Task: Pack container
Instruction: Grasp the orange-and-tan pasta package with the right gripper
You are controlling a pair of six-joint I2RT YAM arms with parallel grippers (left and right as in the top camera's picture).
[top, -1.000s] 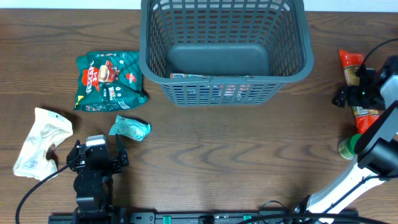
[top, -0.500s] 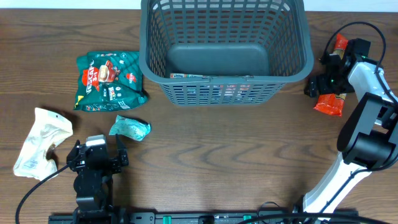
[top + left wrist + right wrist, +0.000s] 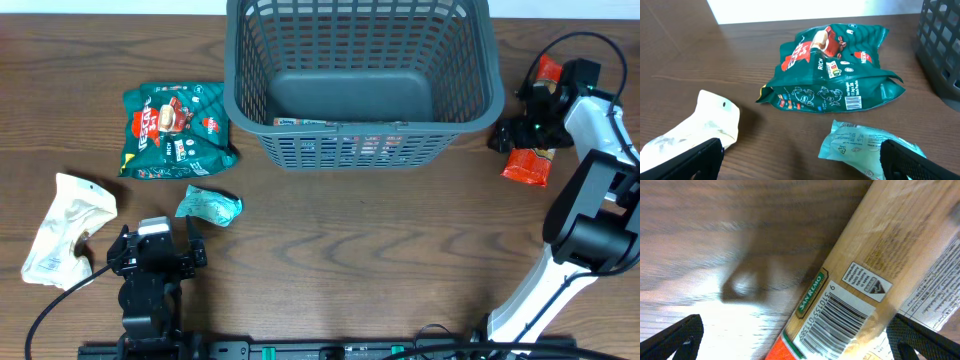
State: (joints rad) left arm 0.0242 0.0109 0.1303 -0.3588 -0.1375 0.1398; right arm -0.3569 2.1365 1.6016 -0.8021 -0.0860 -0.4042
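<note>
Far left, a crumpled white packet [image 3: 68,228] is seen lying flat on the dark wooden table [image 3: 380,260]. Just right of it, at the near edge, the left gripper [image 3: 155,255] is parked with its jaws spread wide and nothing between them. In the left wrist view the same packet [image 3: 695,125] is framed on the left and a small teal packet [image 3: 865,147] on the right. That teal packet [image 3: 209,205] is found just beyond the gripper, and farther still a green snack bag [image 3: 177,130] is laid face up, close to the container's left wall but not touching it. Now the centre: the container [image 3: 350,150] is set at the far edge of the table, upright, its solid bottom shown through the open top, with a packet lying along the near wall. Over to the right, just beside the container, the right gripper [image 3: 530,125] is held over an orange packet [image 3: 526,167]. In the right wrist view the jaws are spread wide, with the packet [image 3: 865,280] running diagonally between them, barcode up. Whether either finger is touching it cannot be told.
</note>
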